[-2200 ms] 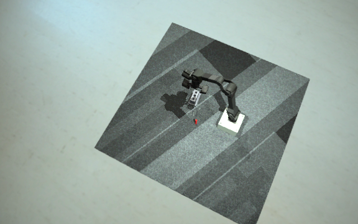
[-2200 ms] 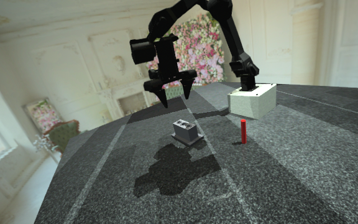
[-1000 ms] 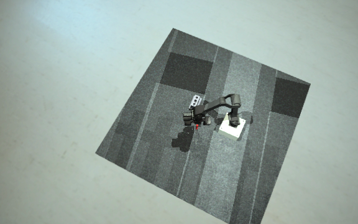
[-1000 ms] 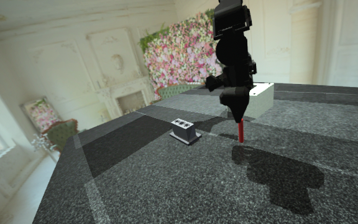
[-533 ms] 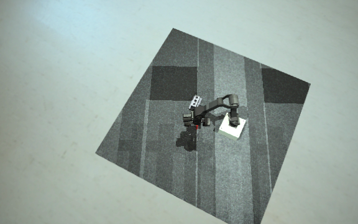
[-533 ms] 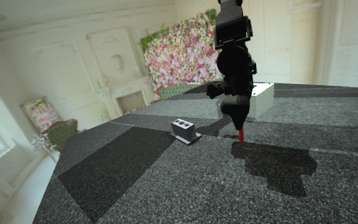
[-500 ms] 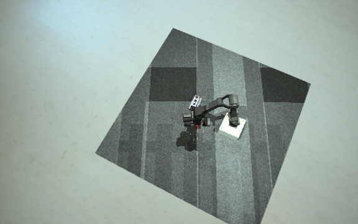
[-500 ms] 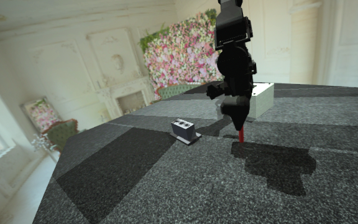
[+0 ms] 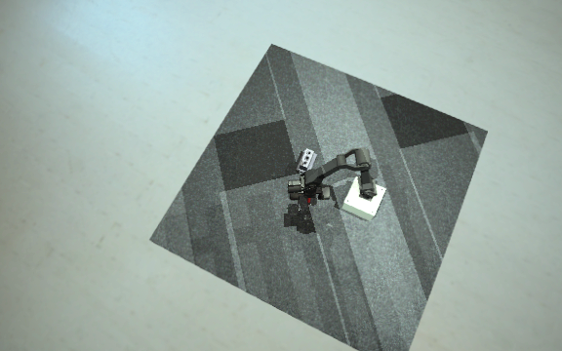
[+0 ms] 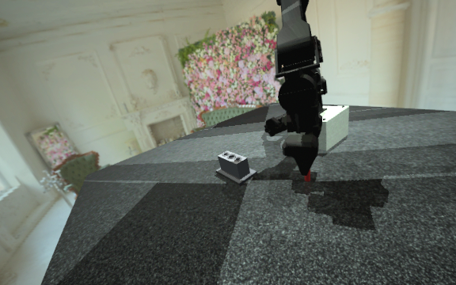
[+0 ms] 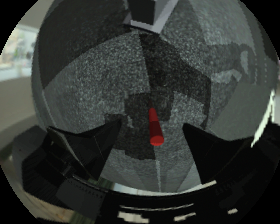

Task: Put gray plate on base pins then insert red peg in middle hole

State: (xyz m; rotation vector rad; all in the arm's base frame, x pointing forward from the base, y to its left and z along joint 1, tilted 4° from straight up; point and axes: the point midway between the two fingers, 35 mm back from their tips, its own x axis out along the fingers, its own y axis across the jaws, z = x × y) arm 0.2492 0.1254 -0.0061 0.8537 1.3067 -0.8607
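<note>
The gray plate, a block with three holes in its top, sits level on the wider flange of the base; the pins cannot be made out. The red peg stands upright on the mat, apart from the base. My gripper is open and low over the peg. In the wrist view its fingers stand one on each side of the peg with gaps. In the exterior view the fingers hide the peg's upper part.
The arm stands on a white box, off to one side of the peg. The patterned dark mat carries the base, the peg and the box. The arm's shadow falls beside the peg.
</note>
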